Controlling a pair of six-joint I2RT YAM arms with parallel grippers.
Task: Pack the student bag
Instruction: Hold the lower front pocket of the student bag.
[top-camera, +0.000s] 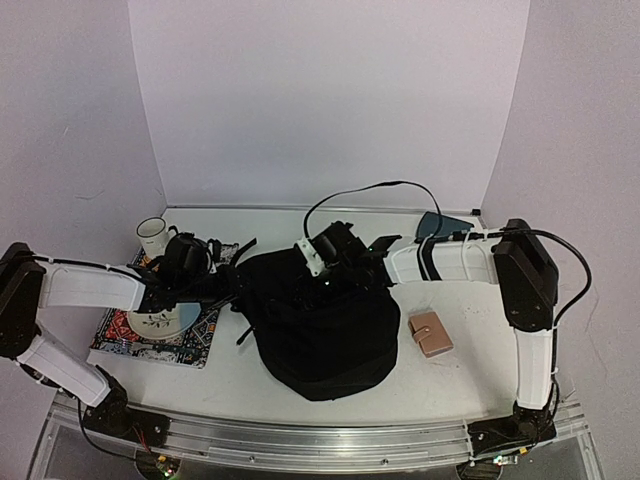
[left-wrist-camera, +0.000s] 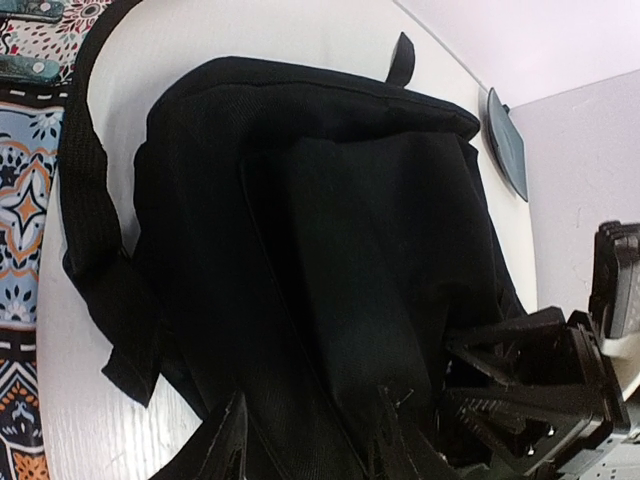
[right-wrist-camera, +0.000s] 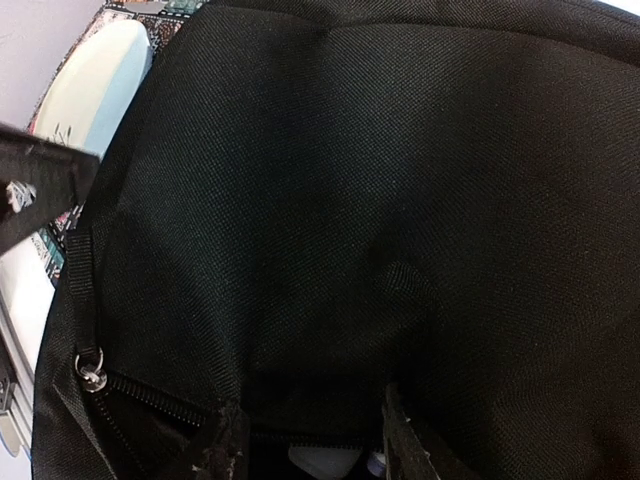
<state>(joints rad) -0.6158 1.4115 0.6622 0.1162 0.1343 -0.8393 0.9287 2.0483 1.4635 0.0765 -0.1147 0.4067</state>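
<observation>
The student bag (top-camera: 325, 335) lies mid-table between both arms. The left gripper (left-wrist-camera: 310, 400) and the right gripper (right-wrist-camera: 311, 405) each stand half closed, pinching its black fabric. If they pull apart, the cloth may slip out and the zipper (right-wrist-camera: 150, 395) opening may fall shut.

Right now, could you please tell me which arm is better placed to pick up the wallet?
Right. The wallet lies right of the bag, on the side of the right arm. The left gripper is at the bag's left edge, with the bag between.
</observation>
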